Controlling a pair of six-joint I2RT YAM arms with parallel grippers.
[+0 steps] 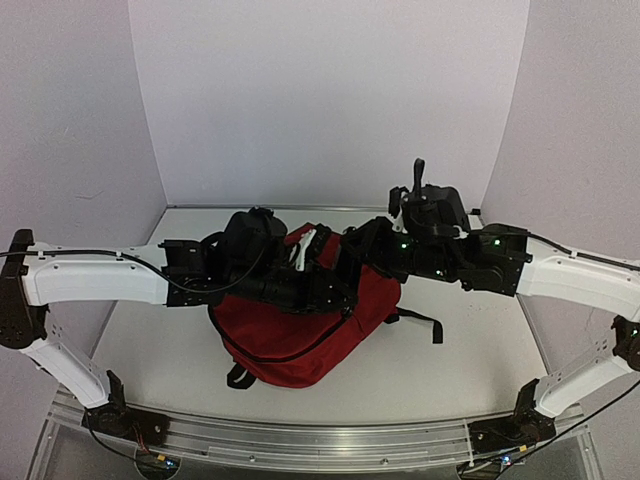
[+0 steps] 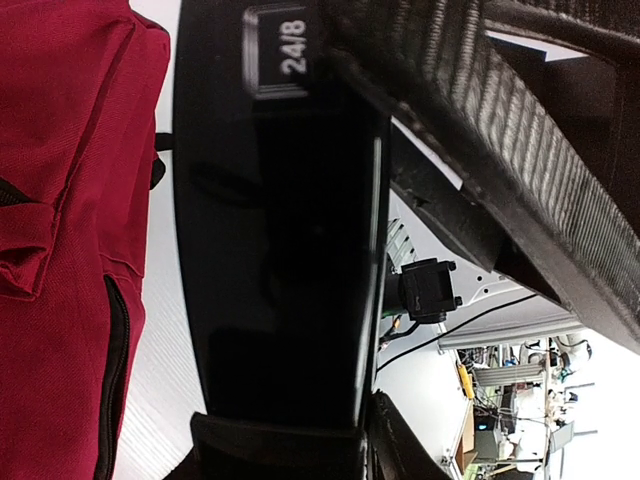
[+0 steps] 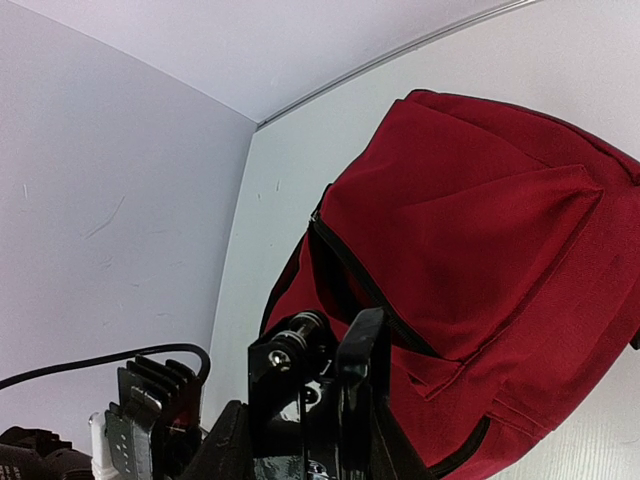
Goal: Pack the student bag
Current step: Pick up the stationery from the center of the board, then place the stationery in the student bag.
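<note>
The dark red student bag (image 1: 300, 345) lies in the middle of the table, its top end under both arms. It fills the left of the left wrist view (image 2: 70, 200) and the right of the right wrist view (image 3: 480, 230). My left gripper (image 1: 335, 285) (image 2: 290, 430) is shut on a glossy black stapler-like object (image 2: 280, 250) marked "24/8". My right gripper (image 1: 365, 245) (image 3: 300, 400) meets it over the bag's top. Its jaws stand close together on the black riveted end of the same object (image 3: 290, 370). The bag's opening is hidden under the grippers.
Something white (image 1: 305, 248) shows at the bag's top between the arms. A black strap (image 1: 425, 322) trails to the bag's right. White walls close the table at the back and sides. A metal rail (image 1: 320, 440) runs along the near edge.
</note>
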